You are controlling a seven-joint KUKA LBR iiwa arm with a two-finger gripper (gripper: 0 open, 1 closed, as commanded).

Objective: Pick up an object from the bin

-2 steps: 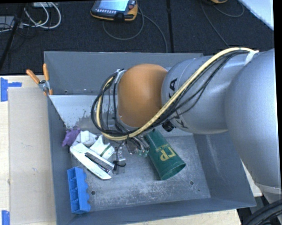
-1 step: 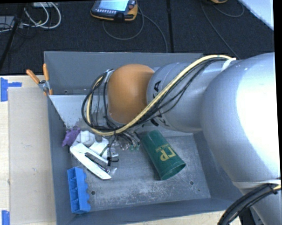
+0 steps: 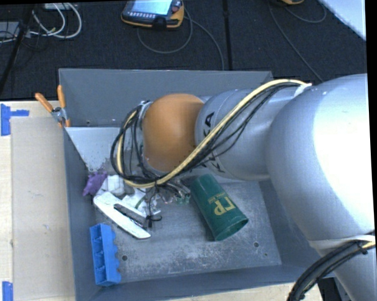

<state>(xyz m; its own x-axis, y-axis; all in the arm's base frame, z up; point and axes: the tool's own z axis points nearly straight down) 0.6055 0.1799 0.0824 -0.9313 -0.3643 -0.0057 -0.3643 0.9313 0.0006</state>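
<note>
**One camera, high over the bin**

A single camera looks down on the grey metal bin (image 3: 181, 265) from above, tilted somewhat to one side. It sits near: the bin takes most of the frame. The arm (image 3: 313, 154) reaches in from the right, large and close to the lens; dark floor (image 3: 109, 50) lies beyond the far rim.

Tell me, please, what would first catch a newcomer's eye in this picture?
The big silver arm with its orange cover spans the bin from the right. Below it a green cup lies on its side mid-bin, and a blue block sits at the lower left corner.
</note>
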